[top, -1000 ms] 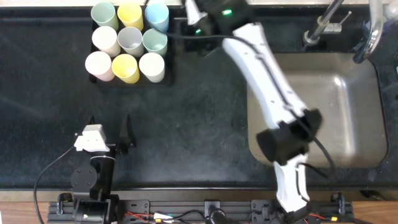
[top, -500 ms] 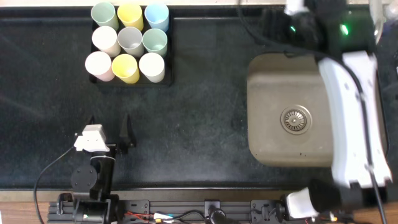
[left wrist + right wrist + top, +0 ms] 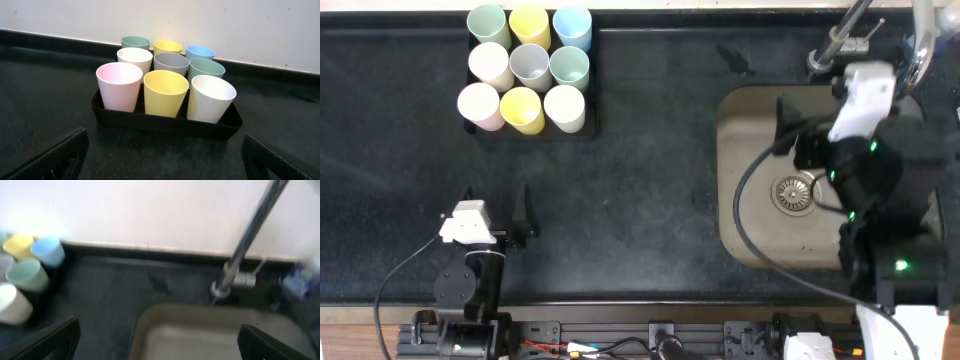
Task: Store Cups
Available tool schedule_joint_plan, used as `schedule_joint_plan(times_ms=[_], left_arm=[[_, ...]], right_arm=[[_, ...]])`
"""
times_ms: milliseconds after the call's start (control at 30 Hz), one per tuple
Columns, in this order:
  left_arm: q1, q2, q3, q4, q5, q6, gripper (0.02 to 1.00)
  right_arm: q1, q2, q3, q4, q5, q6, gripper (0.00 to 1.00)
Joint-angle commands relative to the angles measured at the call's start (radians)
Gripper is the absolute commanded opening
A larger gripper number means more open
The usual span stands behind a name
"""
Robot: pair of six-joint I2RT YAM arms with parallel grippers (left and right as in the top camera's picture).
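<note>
Top view had the dark worktop (image 3: 640,190) running wide, with the steel sink (image 3: 745,215) sunk into its right part. The black tray (image 3: 593,105) sat far left by the back wall, and all nine cups (image 3: 530,65) stood upright in it, three rows of three. The left gripper (image 3: 497,192) sat on the near side of the tray, well apart and pointed at it, fingers spread wide and empty. The right gripper (image 3: 159,325) hung over the sink, far from the cups, fingers likewise wide apart with nothing between. The left wrist view gave the tray's front wall and the cups' sides. The right wrist view caught the tap (image 3: 252,235) rising at the sink's back rim. Bare worktop lay between tray and sink.
</note>
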Motion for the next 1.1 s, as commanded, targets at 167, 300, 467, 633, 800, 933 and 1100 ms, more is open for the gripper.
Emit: schedule_joint_plan(times_ms=[167, 300, 467, 633, 800, 933, 1100], left_arm=[[-0.004, -0.01, -0.001, -0.003, 0.013, 0.018, 1.0], [-0.004, -0.01, -0.001, -0.003, 0.013, 0.018, 1.0], [-0.004, -0.01, -0.001, -0.003, 0.013, 0.018, 1.0], [-0.004, -0.01, -0.001, -0.003, 0.013, 0.018, 1.0], [-0.004, -0.01, -0.001, -0.003, 0.013, 0.018, 0.998], [-0.004, -0.01, -0.001, -0.003, 0.013, 0.018, 1.0], [-0.004, -0.01, -0.001, -0.003, 0.013, 0.018, 1.0]], right_arm=[[0.054, -0.138, -0.152, 0.026, 0.011, -0.006, 0.998], [0.055, -0.216, -0.251, 0.092, 0.008, -0.007, 0.996], [0.055, -0.339, -0.397, 0.21, 0.013, -0.008, 0.998], [0.055, -0.446, -0.54, 0.32, 0.011, -0.007, 0.998], [0.055, -0.523, -0.664, 0.402, 0.004, -0.007, 0.996], [0.055, -0.602, -0.76, 0.479, 0.005, -0.008, 0.998], [0.055, -0.717, -0.861, 0.549, 0.005, -0.007, 0.996]])
